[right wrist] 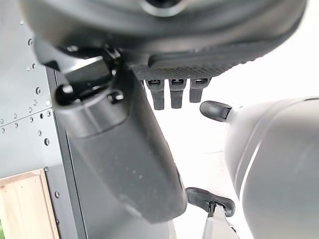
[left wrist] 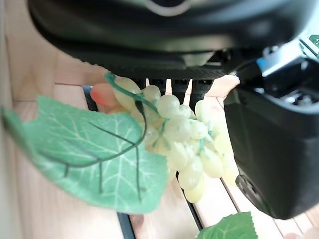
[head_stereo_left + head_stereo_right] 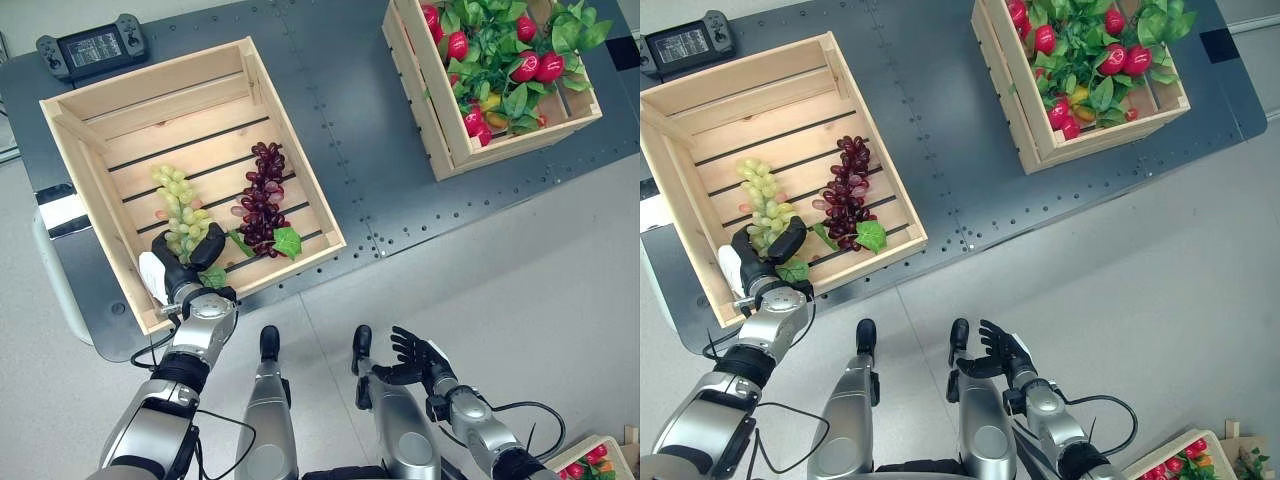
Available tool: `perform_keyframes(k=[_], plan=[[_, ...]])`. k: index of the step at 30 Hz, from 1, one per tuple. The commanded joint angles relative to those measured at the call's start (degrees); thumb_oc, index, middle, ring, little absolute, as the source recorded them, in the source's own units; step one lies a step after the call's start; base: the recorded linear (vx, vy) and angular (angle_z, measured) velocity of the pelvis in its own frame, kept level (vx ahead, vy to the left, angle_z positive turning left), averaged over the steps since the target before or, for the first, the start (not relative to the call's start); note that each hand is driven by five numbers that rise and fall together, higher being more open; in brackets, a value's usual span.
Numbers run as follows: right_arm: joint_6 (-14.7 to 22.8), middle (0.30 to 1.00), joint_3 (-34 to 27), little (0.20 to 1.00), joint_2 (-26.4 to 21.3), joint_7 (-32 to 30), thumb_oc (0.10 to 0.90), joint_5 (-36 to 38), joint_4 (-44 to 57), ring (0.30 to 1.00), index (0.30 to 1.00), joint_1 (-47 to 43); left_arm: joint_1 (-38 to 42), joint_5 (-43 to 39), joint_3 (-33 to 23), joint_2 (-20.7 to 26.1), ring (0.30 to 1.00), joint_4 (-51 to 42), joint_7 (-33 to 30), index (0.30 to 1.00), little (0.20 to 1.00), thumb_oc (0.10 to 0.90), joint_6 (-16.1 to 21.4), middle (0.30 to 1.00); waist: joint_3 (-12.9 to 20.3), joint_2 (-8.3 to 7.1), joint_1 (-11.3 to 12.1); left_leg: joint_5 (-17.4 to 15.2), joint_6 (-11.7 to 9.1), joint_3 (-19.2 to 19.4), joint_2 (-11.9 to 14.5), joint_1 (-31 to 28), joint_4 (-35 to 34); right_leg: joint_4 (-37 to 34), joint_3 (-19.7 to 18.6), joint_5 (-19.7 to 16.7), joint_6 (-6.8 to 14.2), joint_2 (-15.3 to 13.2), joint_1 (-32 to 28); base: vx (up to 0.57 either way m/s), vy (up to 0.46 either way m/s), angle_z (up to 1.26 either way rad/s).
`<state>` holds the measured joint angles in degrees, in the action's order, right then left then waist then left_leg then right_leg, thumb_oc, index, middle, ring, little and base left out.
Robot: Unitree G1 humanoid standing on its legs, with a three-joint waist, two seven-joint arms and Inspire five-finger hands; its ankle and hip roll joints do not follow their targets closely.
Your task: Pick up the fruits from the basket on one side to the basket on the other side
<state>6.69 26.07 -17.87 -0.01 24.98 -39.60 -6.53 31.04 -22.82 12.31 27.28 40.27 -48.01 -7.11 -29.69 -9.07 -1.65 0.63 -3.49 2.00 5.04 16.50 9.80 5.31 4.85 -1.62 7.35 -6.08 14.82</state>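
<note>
With your left hand (image 3: pixel 183 268) open, its fingers still spread around the green grapes (image 3: pixel 183 210) inside the near crate (image 3: pixel 300 150), and right hand (image 3: pixel 420 358) idle, fingers spread, a loose stem-end grip could shed the bunch mid-lift.

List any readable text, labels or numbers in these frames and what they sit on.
None readable.
Handheld controller at the table's far left corner: its screen shows content, too small to read.
Left crate, right crate, green grapes, purple grapes: no print visible.
</note>
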Motion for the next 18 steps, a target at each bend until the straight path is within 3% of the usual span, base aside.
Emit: perform_keyframes(k=[1,5,9,15,17,18], plan=[[1.92,0.900,3.51,0.900,-3.22,-2.40,0.800,-1.02,4.13,0.900,0.900,-0.45,7.69,-1.12,-1.13,1.39,0.900,7.52,0.00,0.900,0.900,0.800,-0.42,0.900,-0.11,-2.07,-1.87,-5.10,2.17,1.78,-1.64,2.75,7.64,3.10,-1.50,0.55,-0.68,1.33,1.39,0.00,0.000,0.00],[1.80,0.900,3.99,0.900,-3.01,-2.81,0.800,-0.75,4.00,0.900,0.900,-1.08,8.89,-2.62,-1.03,1.53,0.900,9.73,1.61,0.900,0.900,0.800,-3.62,0.900,-0.11,-2.31,-1.98,-5.08,2.24,1.97,-1.57,2.83,7.56,2.72,-1.53,0.37,-0.62,1.40,1.27,0.00,0.000,-0.01],[1.43,0.900,4.15,0.900,-3.39,-3.16,0.800,-0.61,4.12,0.900,0.900,-1.57,11.40,-3.28,-0.39,3.06,0.900,14.51,6.37,0.900,0.900,0.800,-10.03,0.900,-0.11,-2.18,-2.60,-5.11,2.35,2.37,-1.55,2.89,7.82,2.71,-1.80,0.26,-0.56,1.38,1.33,0.01,0.018,-0.03],[0.91,0.900,4.33,0.900,-4.34,-3.30,0.800,-0.72,3.71,0.900,0.900,-2.45,15.71,-7.11,1.89,5.86,0.900,23.68,14.58,0.900,0.900,0.800,-17.39,0.900,-0.11,-1.26,-3.84,-4.86,2.58,3.23,-1.71,3.06,8.05,2.66,-2.57,-0.04,-0.50,1.19,1.62,0.02,0.043,-0.07],[0.50,0.900,4.38,0.900,-4.76,-3.51,0.800,-0.54,3.70,0.900,0.900,-2.97,16.67,-6.39,2.89,6.49,0.900,26.42,17.19,0.900,0.900,0.800,-18.25,0.900,-0.11,-0.80,-4.06,-4.90,2.56,3.40,-1.79,3.25,8.30,2.80,-2.72,-0.01,-0.50,1.18,1.85,0.01,0.050,-0.13],[0.47,0.900,4.28,0.900,-4.89,-3.51,0.800,-0.63,3.62,0.900,0.900,-3.09,17.15,-6.03,3.42,6.92,0.827,27.42,18.49,0.827,0.827,0.751,-18.47,0.827,-0.11,-0.61,-4.21,-4.89,2.57,3.41,-1.87,3.51,8.50,2.91,-2.81,-0.02,-0.51,1.12,2.11,0.00,0.065,-0.09]])
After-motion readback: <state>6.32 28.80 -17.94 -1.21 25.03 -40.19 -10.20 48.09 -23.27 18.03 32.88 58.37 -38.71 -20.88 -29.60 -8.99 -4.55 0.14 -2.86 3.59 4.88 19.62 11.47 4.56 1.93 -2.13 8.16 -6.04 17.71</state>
